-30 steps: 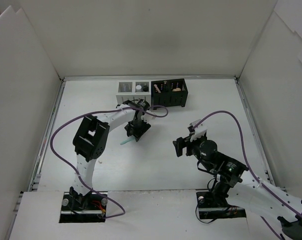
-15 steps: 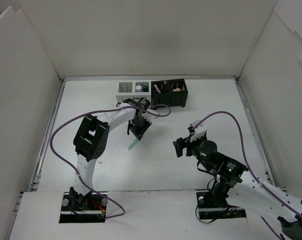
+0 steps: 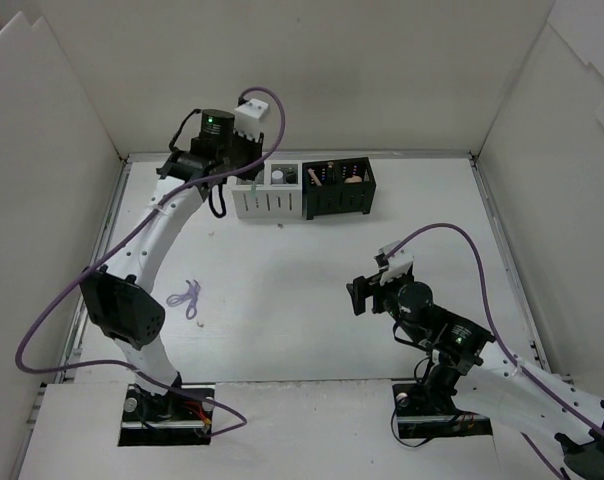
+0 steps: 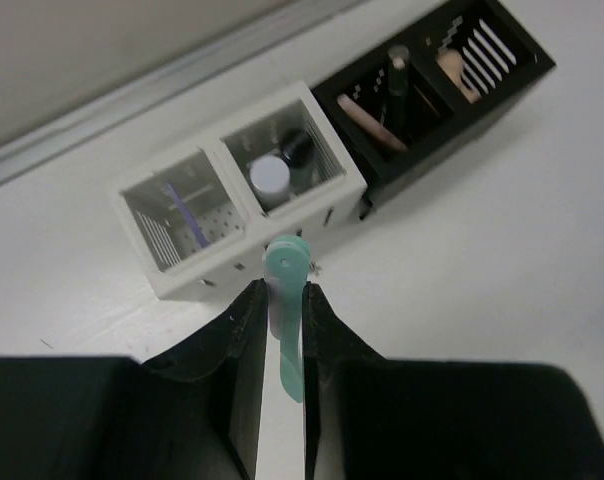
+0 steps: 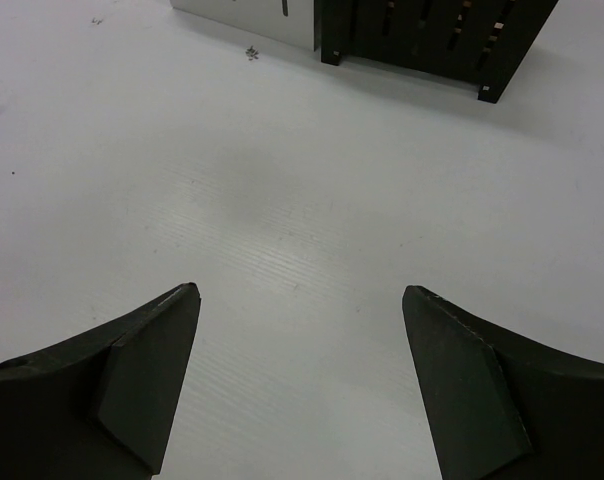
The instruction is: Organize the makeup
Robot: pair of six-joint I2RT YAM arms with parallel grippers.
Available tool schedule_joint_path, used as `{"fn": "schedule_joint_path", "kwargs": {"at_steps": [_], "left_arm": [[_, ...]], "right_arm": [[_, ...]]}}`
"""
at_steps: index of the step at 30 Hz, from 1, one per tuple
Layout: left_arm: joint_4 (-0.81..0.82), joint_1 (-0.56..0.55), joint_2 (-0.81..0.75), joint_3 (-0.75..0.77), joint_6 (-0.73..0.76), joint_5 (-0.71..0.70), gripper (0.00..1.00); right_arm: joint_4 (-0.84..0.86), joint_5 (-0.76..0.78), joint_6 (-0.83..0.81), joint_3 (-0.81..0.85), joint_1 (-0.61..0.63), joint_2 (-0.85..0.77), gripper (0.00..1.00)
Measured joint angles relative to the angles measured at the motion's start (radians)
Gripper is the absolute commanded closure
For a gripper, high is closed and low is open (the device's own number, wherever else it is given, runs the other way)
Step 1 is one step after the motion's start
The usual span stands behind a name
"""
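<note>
My left gripper point(image 4: 282, 300) is shut on a mint-green tube point(image 4: 285, 290), held upright above the front wall of the white slotted box point(image 4: 197, 280). That box holds a thin purple stick point(image 4: 185, 210) in its left compartment and a white-topped vial point(image 4: 269, 175) beside a black cap point(image 4: 298, 147) in its right. The black slotted box point(image 4: 507, 85) holds a peach sponge point(image 4: 452, 72) and sticks. In the top view the left gripper point(image 3: 219, 190) hangs high by the white box point(image 3: 265, 203). My right gripper point(image 3: 367, 295) is open and empty over bare table point(image 5: 297, 300).
The black box point(image 3: 339, 200) stands right of the white box at the back wall. A small purple looped thing point(image 3: 187, 297) lies on the table at the left. White walls enclose the table on three sides. The left arm's purple cable hangs across the left side.
My left arm has risen from low over the table's middle and swung back to above the white box, carrying the mint tube. The purple loop is now uncovered. The right arm has not moved.
</note>
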Motion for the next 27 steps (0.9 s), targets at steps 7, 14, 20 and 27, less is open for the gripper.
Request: {"fn": "schedule_joint_path", "kwargs": {"at_steps": [7,14,20,27], "left_arm": [[0.233,0.080,0.064,-0.024,-0.087,-0.019,1.00],[0.375,0.116,0.203,-0.024,-0.121,-0.032,1.00],[0.464,0.121,0.230,-0.054,-0.121,-0.044,0.98],[0.577,0.122,0.230,-0.159,-0.119,-0.074,0.95]], "right_arm": [[0.003,0.006,0.001,-0.009,0.000,0.004,0.20],[0.004,0.010,0.002,-0.012,0.000,0.031,0.20],[0.008,0.013,0.002,-0.013,-0.001,0.050,0.20],[0.009,0.013,0.002,-0.013,-0.001,0.060,0.20]]}}
